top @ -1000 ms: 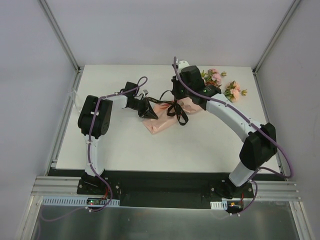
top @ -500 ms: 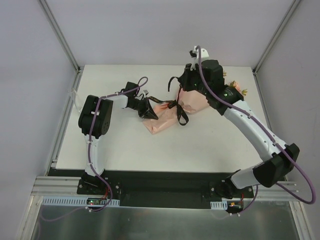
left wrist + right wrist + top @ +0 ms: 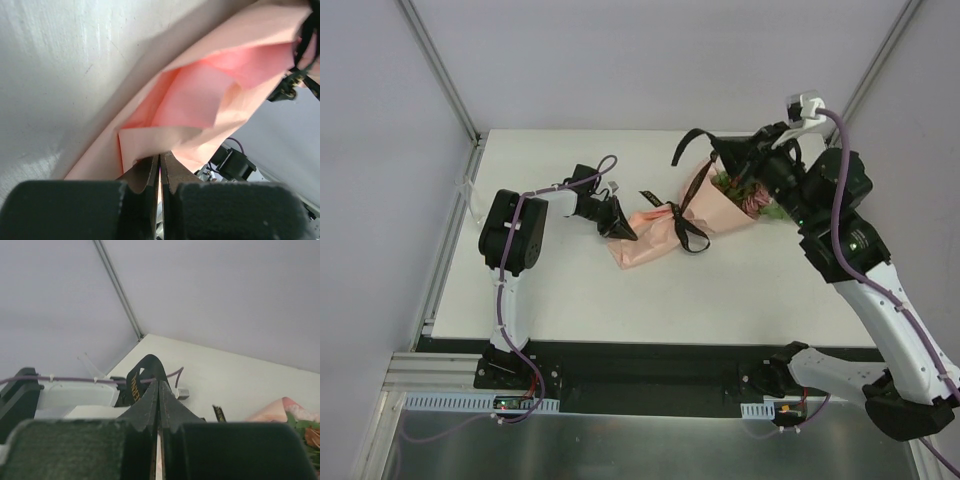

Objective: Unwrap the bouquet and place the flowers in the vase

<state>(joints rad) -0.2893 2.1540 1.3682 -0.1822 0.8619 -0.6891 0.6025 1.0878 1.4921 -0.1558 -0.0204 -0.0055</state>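
Observation:
The bouquet lies across the table in pale pink paper, with a black ribbon still round its middle. At its right end the flowers show pink and green, and in the right wrist view they peek in at the lower right. My left gripper is shut on the paper's edge at the stem end. My right gripper is raised above the flower end, shut on a loop of the black ribbon. The clear vase is at the table's left edge.
The white table is bounded by metal frame posts at its back corners and by grey walls. My right arm reaches over the table's right side. A purple cable crosses the right wrist view.
My right arm has swung up and to the right, drawing the ribbon loop with it. The bouquet's flower end has come out from under that arm. My left gripper stayed put.

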